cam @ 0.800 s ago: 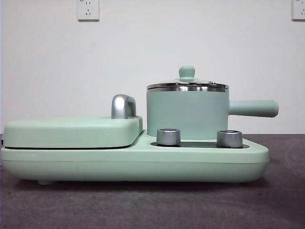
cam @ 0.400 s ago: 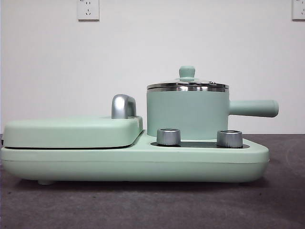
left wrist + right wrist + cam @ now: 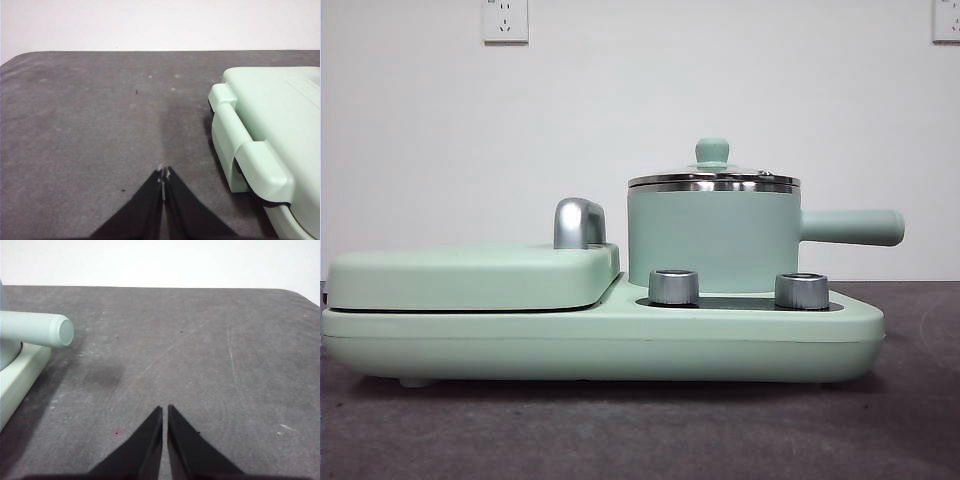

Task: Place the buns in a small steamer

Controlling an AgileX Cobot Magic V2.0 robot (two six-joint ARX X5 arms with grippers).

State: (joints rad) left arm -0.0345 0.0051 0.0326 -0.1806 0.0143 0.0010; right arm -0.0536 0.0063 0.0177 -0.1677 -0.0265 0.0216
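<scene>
Overhead, white wall (image 3: 640, 110); underneath, scuffed grey table (image 3: 640, 430).

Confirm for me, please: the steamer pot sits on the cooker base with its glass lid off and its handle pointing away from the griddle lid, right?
Not quite. The front view shows the glass lid on the steamer pot, green knob up. The rest holds: it sits on the cooker base, its handle pointing away from the griddle lid.

So the small steamer (image 3: 712, 238) sits on the cooker base (image 3: 600, 345) at 3 o'clock of the griddle lid (image 3: 470, 277), two knobs (image 3: 673, 287) in front.
</scene>
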